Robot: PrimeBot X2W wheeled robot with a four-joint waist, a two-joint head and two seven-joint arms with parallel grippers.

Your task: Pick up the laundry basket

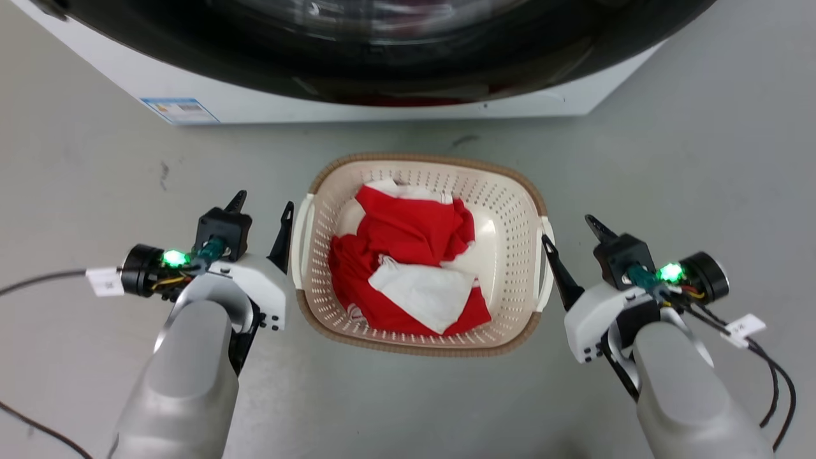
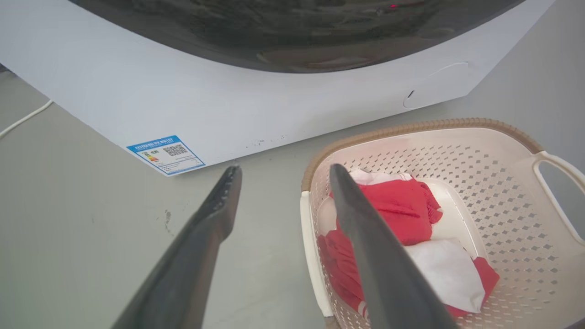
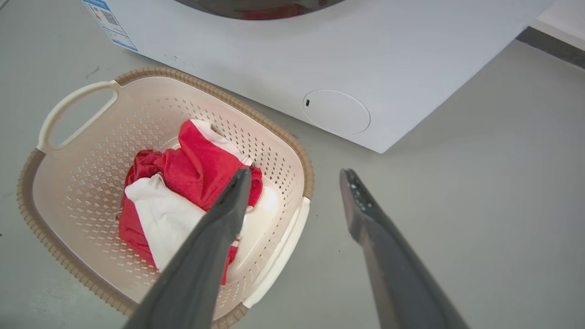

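Two sets of fingers spread wide, nothing held. Left gripper (image 1: 264, 201) at 9 o'clock of the laundry basket (image 1: 510, 210), inner finger just beside the white side handle (image 1: 298, 248), contact unclear. Right gripper (image 1: 567, 228) at 3 o'clock, equally close to the opposite side. Sat on the grey floor (image 1: 95, 191) at 6 o'clock from the washing machine (image 1: 319, 105). Looked cream-white, perforated, brown-rimmed. Carried crumpled red and white clothes (image 1: 408, 236).
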